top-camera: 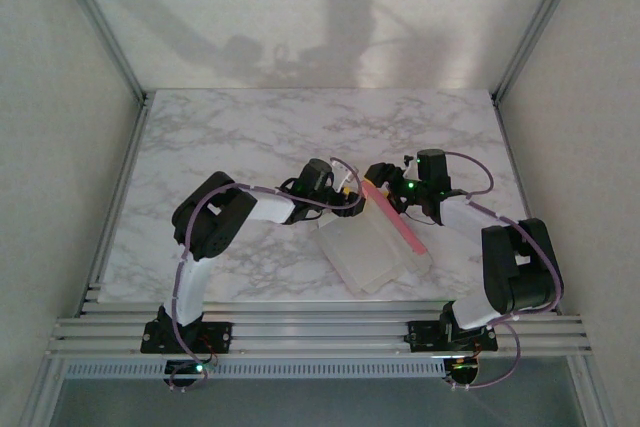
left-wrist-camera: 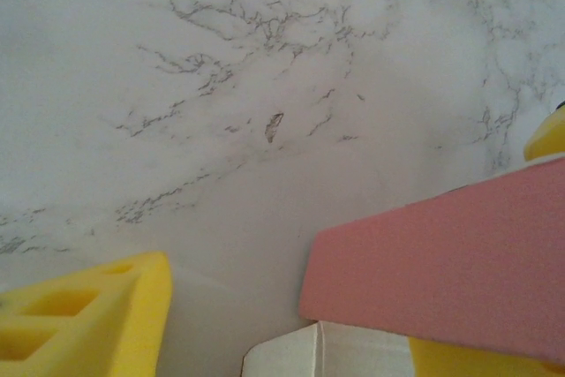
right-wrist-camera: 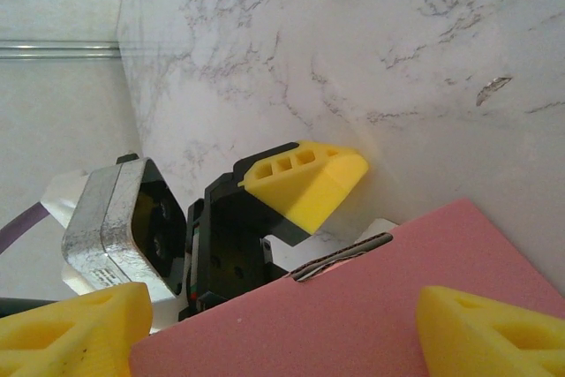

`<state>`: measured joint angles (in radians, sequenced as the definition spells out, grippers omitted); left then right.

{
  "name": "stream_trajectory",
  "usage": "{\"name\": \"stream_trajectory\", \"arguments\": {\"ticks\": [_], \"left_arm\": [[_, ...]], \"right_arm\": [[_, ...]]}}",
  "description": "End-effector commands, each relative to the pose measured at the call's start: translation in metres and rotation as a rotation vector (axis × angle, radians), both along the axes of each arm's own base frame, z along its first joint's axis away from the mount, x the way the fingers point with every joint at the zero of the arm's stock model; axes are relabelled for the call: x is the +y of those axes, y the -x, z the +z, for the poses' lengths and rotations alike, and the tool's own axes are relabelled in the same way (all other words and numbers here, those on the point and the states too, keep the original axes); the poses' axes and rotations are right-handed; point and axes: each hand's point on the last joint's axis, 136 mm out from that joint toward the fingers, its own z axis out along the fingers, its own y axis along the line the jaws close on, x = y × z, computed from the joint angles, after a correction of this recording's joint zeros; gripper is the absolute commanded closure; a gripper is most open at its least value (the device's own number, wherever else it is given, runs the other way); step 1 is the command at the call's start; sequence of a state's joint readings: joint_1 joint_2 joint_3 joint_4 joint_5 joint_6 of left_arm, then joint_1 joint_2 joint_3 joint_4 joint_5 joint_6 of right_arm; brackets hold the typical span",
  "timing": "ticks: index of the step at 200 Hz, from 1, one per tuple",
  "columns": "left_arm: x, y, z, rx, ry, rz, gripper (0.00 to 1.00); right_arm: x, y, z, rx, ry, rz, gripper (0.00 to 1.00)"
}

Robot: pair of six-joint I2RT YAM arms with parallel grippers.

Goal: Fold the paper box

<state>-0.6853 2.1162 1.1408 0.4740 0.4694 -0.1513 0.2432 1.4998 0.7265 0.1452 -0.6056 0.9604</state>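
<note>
Raised paper box [top-camera: 372,255] flap separates left fingers [left-wrist-camera: 88,315] and right fingers [right-wrist-camera: 490,333].

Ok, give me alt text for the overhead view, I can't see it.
The paper box, a part-folded white sheet with a pink panel raised along its far-right edge, lies on the marble table near the front edge. The left arm and right arm reach in from either side, their jaws close together at the panel's far end.
</note>
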Motion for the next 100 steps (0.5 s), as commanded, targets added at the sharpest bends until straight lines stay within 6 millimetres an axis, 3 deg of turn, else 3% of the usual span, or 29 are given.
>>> {"name": "stream_trajectory", "arguments": {"ticks": [1,100], "left_arm": [[0.0028,-0.0120,0.0177,-0.028,0.066,0.034,0.32],[-0.0072,-0.0094,0.0188,0.000,0.137,0.006,0.28]], "right_arm": [[0.0002,0.0165,-0.0202,0.076,0.020,0.018,0.22],[0.0003,0.0152,-0.0250,0.085,0.017,0.015,0.22]]}}
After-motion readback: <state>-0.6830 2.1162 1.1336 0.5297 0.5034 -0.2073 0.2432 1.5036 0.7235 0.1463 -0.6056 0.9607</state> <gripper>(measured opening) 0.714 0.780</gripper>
